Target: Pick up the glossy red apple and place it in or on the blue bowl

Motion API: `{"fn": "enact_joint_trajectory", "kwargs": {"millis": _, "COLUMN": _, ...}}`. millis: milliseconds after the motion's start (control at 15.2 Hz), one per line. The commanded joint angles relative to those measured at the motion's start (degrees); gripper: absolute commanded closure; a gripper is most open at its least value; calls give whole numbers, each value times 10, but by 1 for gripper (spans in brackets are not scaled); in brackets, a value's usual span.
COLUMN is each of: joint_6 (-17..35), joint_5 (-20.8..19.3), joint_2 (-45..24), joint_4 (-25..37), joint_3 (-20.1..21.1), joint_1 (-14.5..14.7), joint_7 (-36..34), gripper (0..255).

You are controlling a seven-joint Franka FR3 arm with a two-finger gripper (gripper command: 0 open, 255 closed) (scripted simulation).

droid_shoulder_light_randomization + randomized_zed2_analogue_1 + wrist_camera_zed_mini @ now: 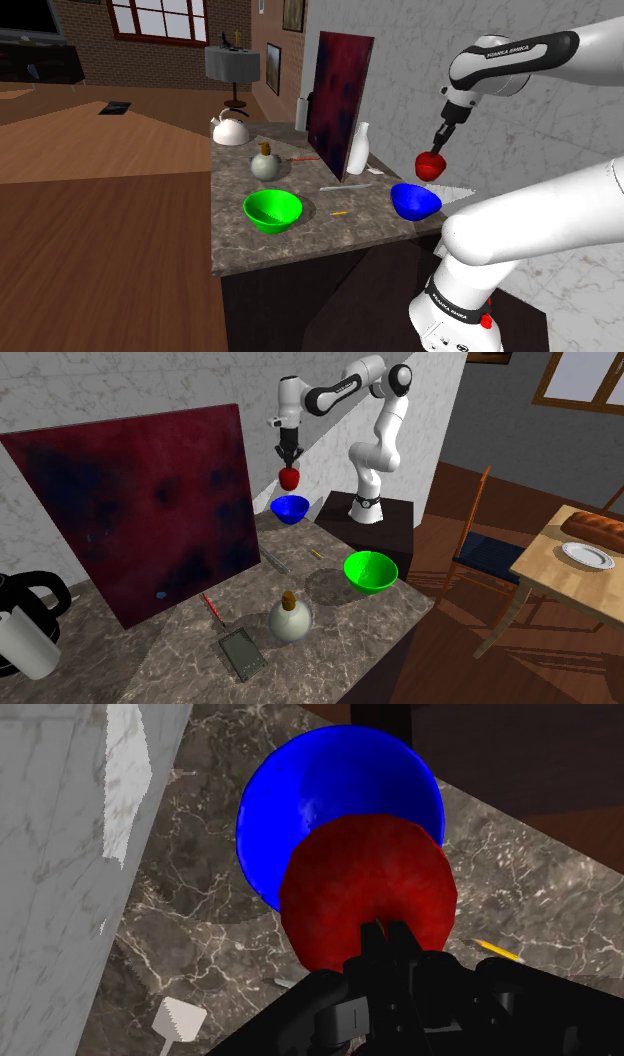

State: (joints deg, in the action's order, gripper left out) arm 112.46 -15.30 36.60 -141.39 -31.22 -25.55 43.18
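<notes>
Closest, the gripper (388, 936) is clamped on the apple (367, 894), which hangs in the air. Below it sits the blue bowl (330, 794), at the counter's (300, 240) end by the stand (395, 522); farther along the front edge, the green bowl (272, 210).

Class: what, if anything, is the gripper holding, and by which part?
The gripper holds the apple by its top, at the stem end, with the fingers closed on it, in the air over the blue bowl.
</notes>
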Motion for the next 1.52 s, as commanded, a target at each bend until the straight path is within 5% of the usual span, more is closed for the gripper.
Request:
{"fn": "enact_joint_trajectory", "kwargs": {"millis": 0, "joint_6": 16, "joint_5": -2, "joint_2": -4, "joint_4": -11, "joint_3": -5, "joint_1": 0, "joint_7": 1, "gripper": 255}}
{"fn": "enact_joint_trajectory", "kwargs": {"millis": 792, "joint_6": 126, "joint_5": -16, "joint_2": -42, "joint_4": -83, "joint_3": -39, "joint_1": 0, "joint_7": 8, "gripper": 255}}
{"fn": "enact_joint_trajectory", "kwargs": {"millis": 1320, "joint_6": 126, "joint_5": -16, "joint_2": -42, "joint_4": -83, "joint_3": -39, "joint_1": 0, "joint_7": 8, "gripper": 255}}
{"fn": "enact_joint_trajectory", "kwargs": {"millis": 1386, "joint_6": 126, "joint_5": -16, "joint_2": -42, "joint_4": -83, "joint_3": -39, "joint_1": 0, "joint_7": 8, "gripper": 0}}
{"fn": "enact_joint_trajectory", "kwargs": {"millis": 1452, "joint_6": 126, "joint_5": -16, "joint_2": -42, "joint_4": -83, "joint_3": -39, "joint_1": 0, "joint_7": 8, "gripper": 0}}
